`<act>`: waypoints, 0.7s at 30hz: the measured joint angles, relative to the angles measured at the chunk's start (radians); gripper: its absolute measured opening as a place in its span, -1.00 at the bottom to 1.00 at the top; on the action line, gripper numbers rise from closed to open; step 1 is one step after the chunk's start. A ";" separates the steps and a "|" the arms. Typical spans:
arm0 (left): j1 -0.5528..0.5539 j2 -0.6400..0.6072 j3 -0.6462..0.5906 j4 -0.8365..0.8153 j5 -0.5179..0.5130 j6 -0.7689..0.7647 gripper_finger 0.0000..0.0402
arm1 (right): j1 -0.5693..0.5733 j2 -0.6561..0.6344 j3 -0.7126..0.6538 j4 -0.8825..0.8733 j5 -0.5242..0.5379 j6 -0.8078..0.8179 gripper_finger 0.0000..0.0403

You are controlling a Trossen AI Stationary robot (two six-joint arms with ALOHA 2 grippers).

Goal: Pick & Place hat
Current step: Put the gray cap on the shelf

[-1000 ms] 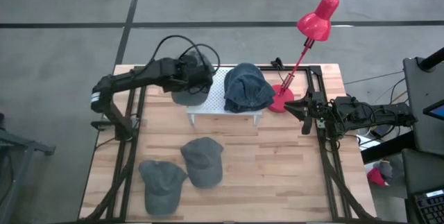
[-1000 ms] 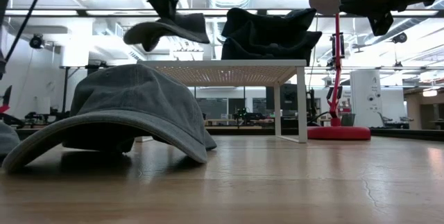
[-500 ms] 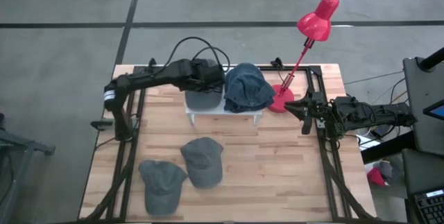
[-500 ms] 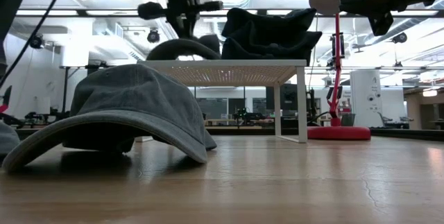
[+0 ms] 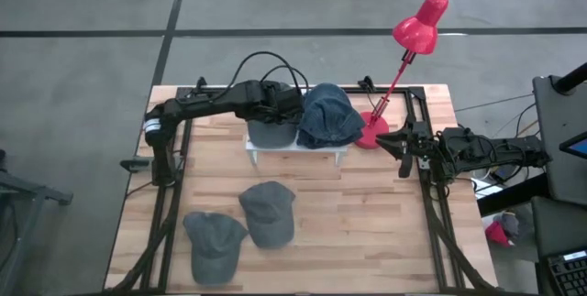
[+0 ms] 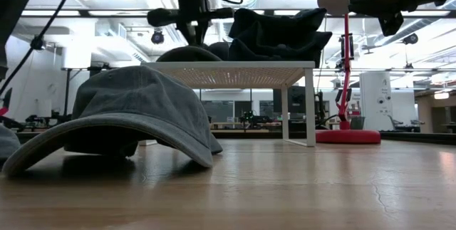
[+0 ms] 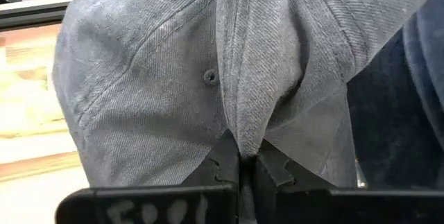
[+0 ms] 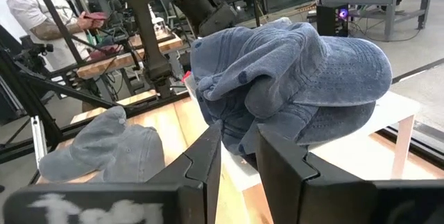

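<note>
Left hand [image 7: 239, 172], clenched on a fold of the grey hat [image 5: 268, 131] resting on the white rack [image 5: 298, 146]: light, soft cloth, best pinched at crown or brim.

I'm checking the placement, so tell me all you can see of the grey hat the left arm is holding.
The grey hat is a soft, faded twill cap with stitched seams and small eyelets. It sits on the white perforated stand, beside the dark blue hat. The left end effector is shut, pinching a fold of its fabric.
</note>
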 joint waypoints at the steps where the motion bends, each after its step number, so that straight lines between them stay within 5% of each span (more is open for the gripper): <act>1: 0.000 -0.002 0.001 0.000 0.000 -0.001 -0.90 | 0.000 0.000 0.000 0.001 0.000 0.000 -0.56; 21: 0.000 -0.004 0.083 -0.066 -0.004 0.055 -0.62 | 0.000 0.000 0.000 0.016 -0.001 0.004 -0.67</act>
